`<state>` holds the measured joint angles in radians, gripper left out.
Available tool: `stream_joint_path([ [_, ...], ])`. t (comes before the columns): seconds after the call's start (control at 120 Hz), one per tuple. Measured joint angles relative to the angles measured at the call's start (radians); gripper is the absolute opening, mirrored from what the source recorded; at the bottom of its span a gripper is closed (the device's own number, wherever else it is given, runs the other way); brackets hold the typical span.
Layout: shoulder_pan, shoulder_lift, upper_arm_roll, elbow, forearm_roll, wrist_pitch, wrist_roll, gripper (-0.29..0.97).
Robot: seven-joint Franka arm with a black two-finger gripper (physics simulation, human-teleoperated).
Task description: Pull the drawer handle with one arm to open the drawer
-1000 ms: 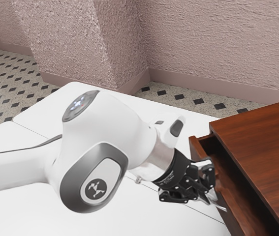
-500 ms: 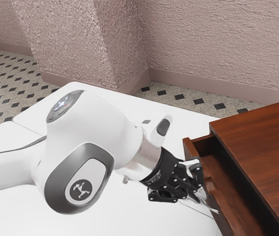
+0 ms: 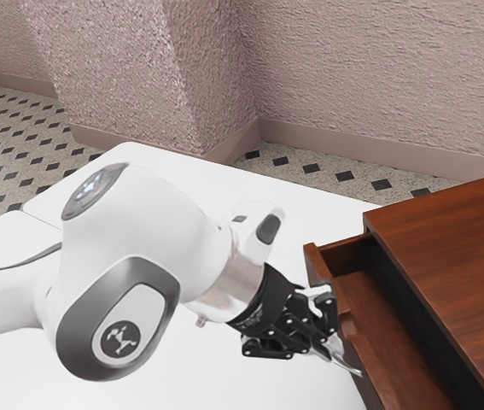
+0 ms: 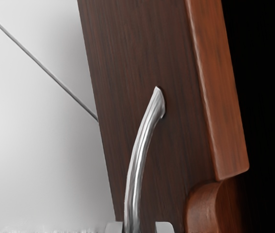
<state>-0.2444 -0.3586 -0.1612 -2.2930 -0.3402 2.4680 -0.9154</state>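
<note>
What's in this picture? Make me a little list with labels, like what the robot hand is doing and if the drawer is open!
gripper: black two-finger gripper, shut on the drawer handle
drawer handle: curved silver bar on the drawer's front
drawer: dark wood, partly pulled out
cabinet: reddish-brown wood, at the exterior view's right
table: white, under the arm
floor: pale with black diamonds

The white arm [image 3: 131, 256] stretches out low, its wrist [image 3: 240, 289] angled downward behind the black claw [image 3: 334, 335], whose fingers pinch the drawer handle [image 4: 139, 160] between them.
</note>
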Motion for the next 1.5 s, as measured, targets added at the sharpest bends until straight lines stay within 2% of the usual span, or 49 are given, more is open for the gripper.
stream_joint_path([
  [0.683, -0.001, -0.057, 0.034, -0.048, -0.001, -0.018, 0.007, -0.03],
  [1.5, -0.002, -0.116, 0.035, -0.091, 0.0, -0.047, 0.019, -0.03],
])
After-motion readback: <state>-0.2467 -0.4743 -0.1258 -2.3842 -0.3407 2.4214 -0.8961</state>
